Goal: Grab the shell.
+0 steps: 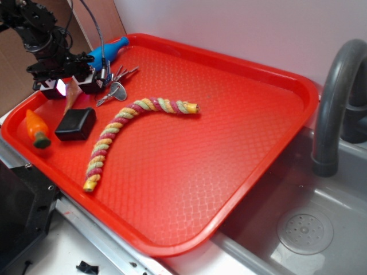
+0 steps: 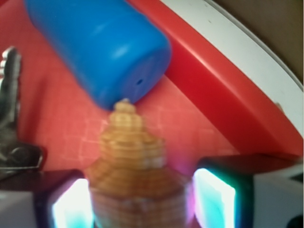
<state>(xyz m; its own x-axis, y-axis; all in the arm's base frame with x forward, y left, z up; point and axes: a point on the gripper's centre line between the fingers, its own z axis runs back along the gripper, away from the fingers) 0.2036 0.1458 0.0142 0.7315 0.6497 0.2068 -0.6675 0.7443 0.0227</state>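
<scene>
Robot hand (image 1: pixel 71 86) clamps the tan shell (image 2: pixel 135 171) between its lit fingers (image 2: pixel 213 197) near the red tray's (image 1: pixel 241 74) far left corner, beside a blue bottle (image 2: pixel 99 47).

The tray (image 1: pixel 241 143) is red with a fine diamond texture. The shell (image 2: pixel 130 161) is tan with cream bands. The rope (image 1: pixel 123 129) twists pink, yellow and green. The carrot toy (image 1: pixel 35 127) is orange, green-ended; the bottle (image 2: pixel 102 45) blue; the block (image 1: pixel 75 124) black.
</scene>
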